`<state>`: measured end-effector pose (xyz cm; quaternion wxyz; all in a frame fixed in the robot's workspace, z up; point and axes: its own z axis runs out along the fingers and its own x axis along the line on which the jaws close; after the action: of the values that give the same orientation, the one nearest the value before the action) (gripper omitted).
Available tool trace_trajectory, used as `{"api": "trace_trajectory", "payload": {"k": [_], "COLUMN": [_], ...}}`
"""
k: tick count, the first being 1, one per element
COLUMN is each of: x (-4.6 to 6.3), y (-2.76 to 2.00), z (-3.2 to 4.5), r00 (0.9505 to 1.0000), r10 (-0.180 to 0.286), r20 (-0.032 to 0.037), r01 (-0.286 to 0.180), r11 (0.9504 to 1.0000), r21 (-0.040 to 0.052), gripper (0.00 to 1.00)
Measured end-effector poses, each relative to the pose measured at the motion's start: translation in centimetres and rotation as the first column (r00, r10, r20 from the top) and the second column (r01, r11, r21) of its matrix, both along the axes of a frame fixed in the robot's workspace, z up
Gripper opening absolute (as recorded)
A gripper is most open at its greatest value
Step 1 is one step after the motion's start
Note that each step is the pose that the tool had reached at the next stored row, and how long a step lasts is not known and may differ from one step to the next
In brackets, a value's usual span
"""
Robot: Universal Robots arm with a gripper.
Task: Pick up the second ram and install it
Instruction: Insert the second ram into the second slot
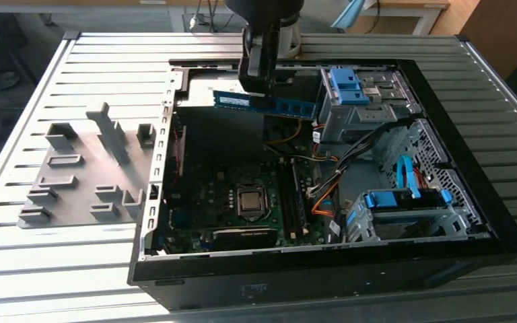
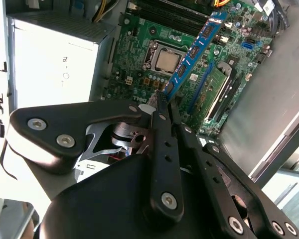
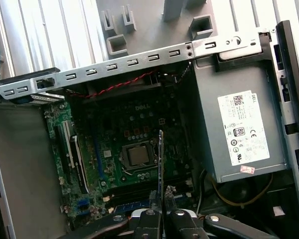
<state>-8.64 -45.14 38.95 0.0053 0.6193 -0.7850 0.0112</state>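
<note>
This looks to me like a robotics lab or an electronics workshop. The tabletop [image 1: 106, 54] under me is ribbed, slotted metal of the kind fixtures are mounted on, not household furniture. Directly below my pincer [image 1: 258, 89] a desktop computer case [image 1: 330, 272] lies on its side with the panel off, its motherboard [image 1: 231, 195], power supply [image 3: 239, 134] and loose wiring bare. My pincer grips the second ram [image 1: 281, 106] above that board. Off to one side of my pincer, outside the case, stands a grey slotted holder [image 1: 88, 175] for parts. Well beyond my pincer, past the tabletop's far edge, are wooden furniture [image 1: 497, 27] and hanging cables [image 1: 207, 17].
</note>
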Motion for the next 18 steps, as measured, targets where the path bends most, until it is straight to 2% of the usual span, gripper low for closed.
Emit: {"api": "trace_trajectory", "payload": {"k": [18], "x": [0.0], "y": [0.0], "z": [-0.02], "r00": [0.9968], "r10": [-0.08], "r20": [0.0], "r01": [0.08], "r11": [0.9968], "r21": [-0.0001], "gripper": [0.14]}}
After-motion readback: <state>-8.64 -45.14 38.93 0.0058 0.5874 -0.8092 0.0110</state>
